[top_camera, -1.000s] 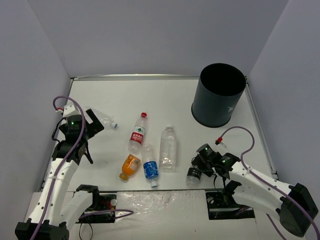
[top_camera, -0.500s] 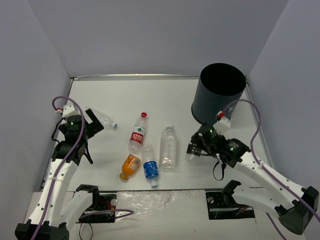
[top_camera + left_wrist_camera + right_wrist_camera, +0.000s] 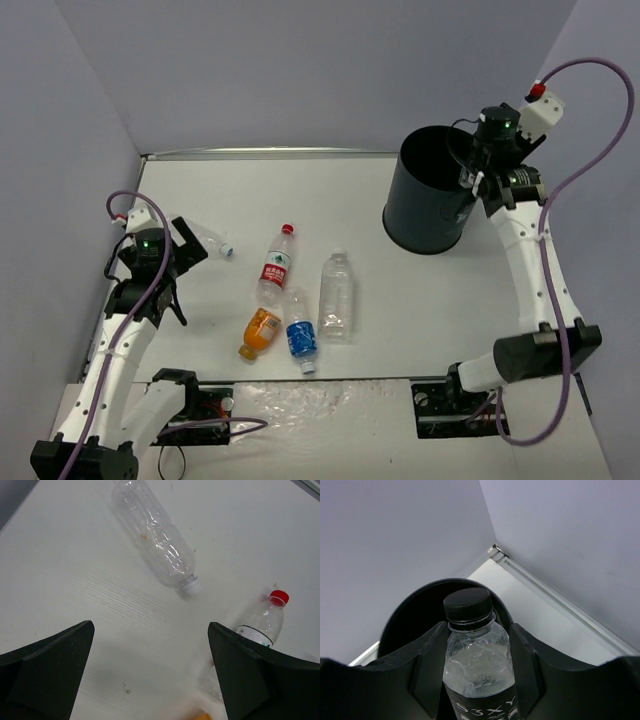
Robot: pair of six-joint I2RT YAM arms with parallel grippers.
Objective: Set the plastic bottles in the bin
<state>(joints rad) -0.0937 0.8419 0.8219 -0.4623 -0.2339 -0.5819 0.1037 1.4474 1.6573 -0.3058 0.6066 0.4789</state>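
My right gripper (image 3: 476, 172) is raised at the right rim of the dark bin (image 3: 435, 205) and is shut on the small black-labelled bottle (image 3: 477, 665), black cap up, with the bin's mouth (image 3: 405, 610) just beyond it. My left gripper (image 3: 190, 243) is open and empty well above the table, its jaws wide in the left wrist view (image 3: 150, 627). The small clear white-capped bottle (image 3: 208, 240) (image 3: 155, 535) lies just ahead of it. The red-labelled bottle (image 3: 275, 265) (image 3: 262, 622), large clear bottle (image 3: 337, 292), orange bottle (image 3: 260, 332) and blue-labelled bottle (image 3: 300, 340) lie mid-table.
Grey walls close the table on the left, back and right. A metal strip (image 3: 270, 153) runs along the back edge. The arm bases and cables sit at the near edge.
My right arm has lifted the black-labelled bottle from the front of the table up to the bin's right rim. The left arm has hardly moved.
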